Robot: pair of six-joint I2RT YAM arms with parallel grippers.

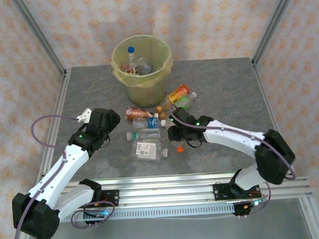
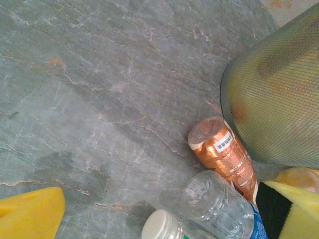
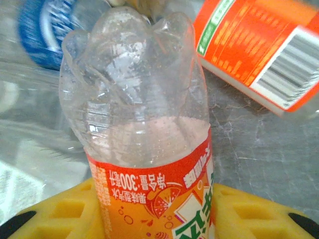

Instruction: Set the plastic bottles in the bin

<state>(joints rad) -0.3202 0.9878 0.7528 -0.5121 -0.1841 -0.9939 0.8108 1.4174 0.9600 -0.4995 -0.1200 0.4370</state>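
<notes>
A: Right gripper?
B: Clamped on orange-label bottle, low among the loose bottles on the table.
A: Left gripper?
B: Jaws wide, nothing held. The bin stands behind the pile.

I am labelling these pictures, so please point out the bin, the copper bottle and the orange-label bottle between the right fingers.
bin (image 1: 146,95), top view, on its outer wall.
copper bottle (image 2: 225,152), left wrist view, on its label.
orange-label bottle (image 3: 149,119), right wrist view, on its clear body.
</notes>
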